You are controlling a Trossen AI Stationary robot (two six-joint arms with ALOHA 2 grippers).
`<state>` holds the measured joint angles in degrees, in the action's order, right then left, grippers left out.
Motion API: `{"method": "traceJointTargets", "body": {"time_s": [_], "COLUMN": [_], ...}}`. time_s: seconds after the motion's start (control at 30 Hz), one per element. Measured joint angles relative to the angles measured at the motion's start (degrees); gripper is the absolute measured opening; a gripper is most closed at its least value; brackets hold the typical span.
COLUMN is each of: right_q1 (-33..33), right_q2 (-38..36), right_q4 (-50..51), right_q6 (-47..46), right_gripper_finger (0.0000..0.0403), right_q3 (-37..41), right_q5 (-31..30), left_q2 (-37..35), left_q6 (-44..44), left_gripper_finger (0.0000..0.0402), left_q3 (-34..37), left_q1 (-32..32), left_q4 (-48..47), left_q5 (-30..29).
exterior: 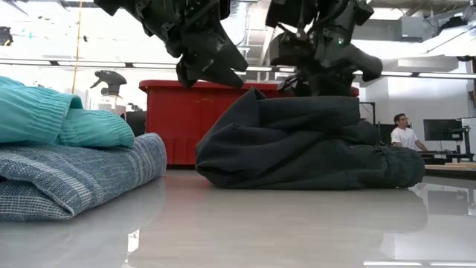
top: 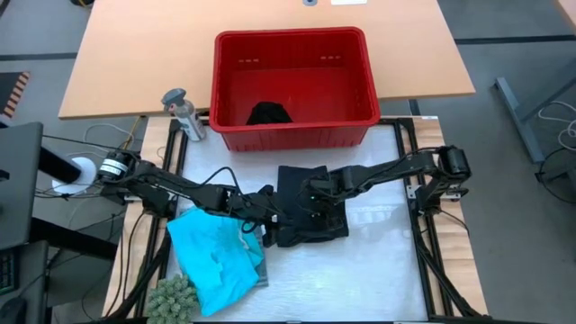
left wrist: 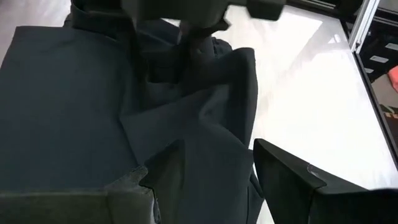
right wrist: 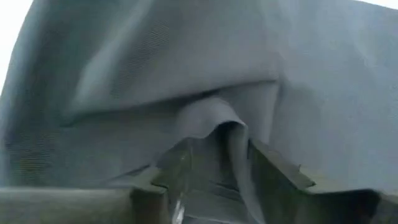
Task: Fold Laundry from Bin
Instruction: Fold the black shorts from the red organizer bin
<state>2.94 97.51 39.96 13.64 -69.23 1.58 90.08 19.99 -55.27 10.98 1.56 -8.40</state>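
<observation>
Holding one black garment point(top: 269, 113), the red bin point(top: 292, 133) sits behind the table.

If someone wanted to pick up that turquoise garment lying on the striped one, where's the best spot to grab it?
Probably from above, pinching a raised wrinkle near the middle of the turquoise garment. It lies crumpled, so its folds stand up for fingers to close on, and a top pinch should leave the striped garment underneath alone.

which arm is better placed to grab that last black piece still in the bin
Probably the right: its pincer sits nearer the bin, where the black garment lies. But its fingers are open around a fold of the black cloth, so it must move clear first.
</observation>
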Motion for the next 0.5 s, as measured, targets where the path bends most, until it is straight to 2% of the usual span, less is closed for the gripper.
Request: {"method": "traceJointTargets", "body": {"time_s": [0.17,0.33,0.5], "right_q1": [-0.01,0.07,0.03], "right_q2": [0.38,-1.93,-4.78], "right_q4": [-0.55,0.18,1.33], "right_q6": [0.4,-1.02,-4.19], "right_gripper_finger": [0.0131,0.0022,0.0021], "right_q3": [0.0,0.0,0.0], "right_q5": [-0.44,-1.52,-1.72], "left_q2": [0.0,0.0,0.0], "left_q6": [-0.02,-0.23,-0.79], "left_gripper_finger": [0.0178,0.0178,0.0178], "left_q3": [0.0,0.0,0.0], "left_q1": [-0.01,-0.03,-0.02], "left_q4": [-0.19,-0.22,-0.48], "left_q5": [-1.17,-1.46,-3.04]}}
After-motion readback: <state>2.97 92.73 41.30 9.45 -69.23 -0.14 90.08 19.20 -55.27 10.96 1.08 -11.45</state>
